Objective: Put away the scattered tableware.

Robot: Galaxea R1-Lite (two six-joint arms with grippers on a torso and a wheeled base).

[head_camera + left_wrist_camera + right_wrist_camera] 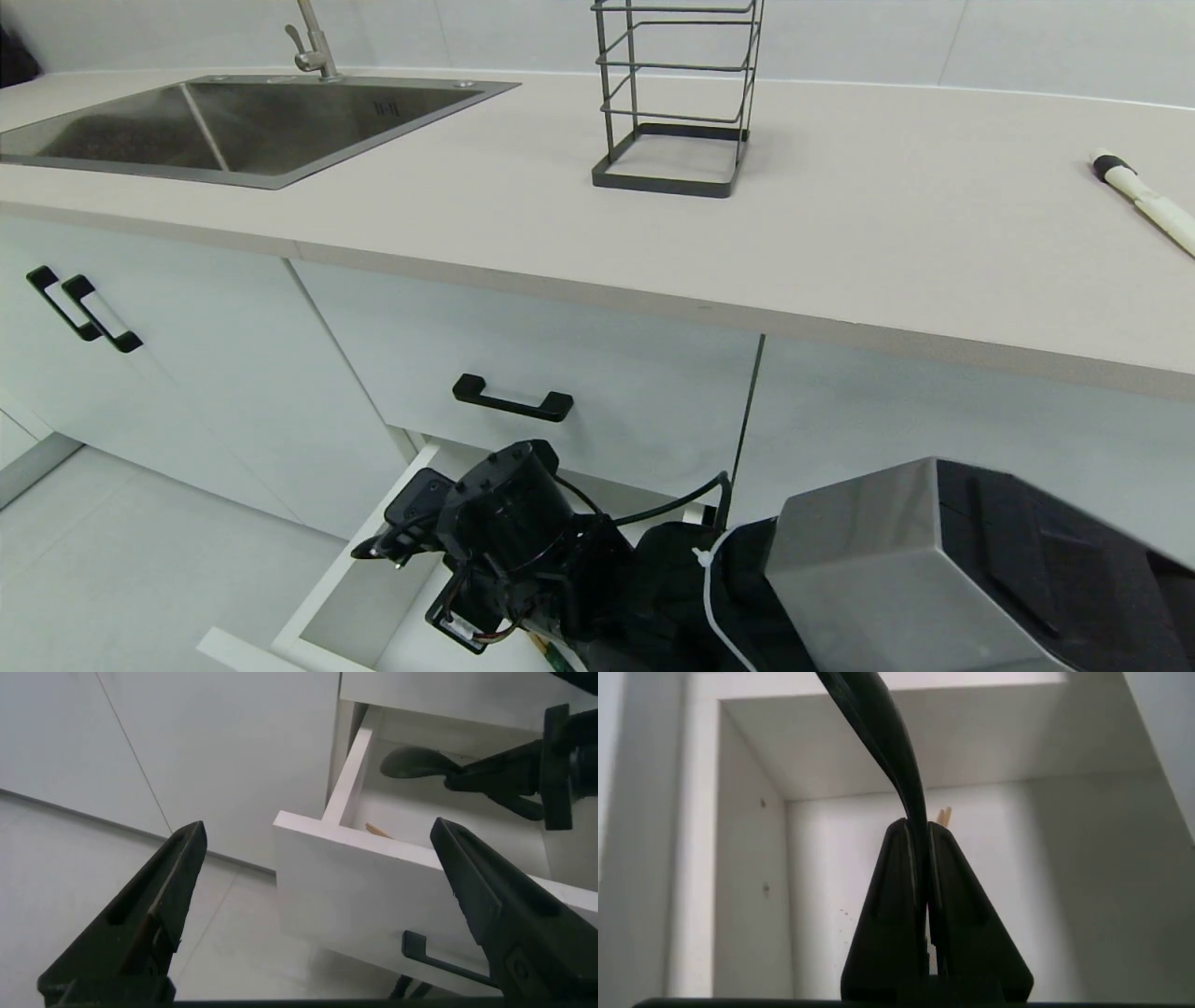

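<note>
White kitchen cabinets stand under a pale bench (840, 233) that carries a steel sink (252, 121), a wire rack (677, 103) and, near its far right edge, a cream-handled utensil (1144, 196) with a black collar. All of these lie well above and apart from both sets of fingers.

Below the bench a white drawer (345, 569) stands pulled out. The right gripper (926, 835) hangs over it, its fingers (966, 924) clamped tight on the thin handle of a black spoon (878, 728). The handle rises from between the fingers and curves away beyond them. From the left wrist view the same right gripper (467, 770) reaches across the open drawer (392, 877), and the spoon (416, 763) sticks out past the fingertips with its bowl above the drawer's inside, clear of the side wall.

A tan stick (945, 815) lies on the drawer floor (1046, 877) just beyond the right fingertips; what it is cannot be told.

The left gripper (318, 831) sits outside the drawer, off its front corner and well above the floor, its fingers (168, 887) spread wide apart with nothing between them.
</note>
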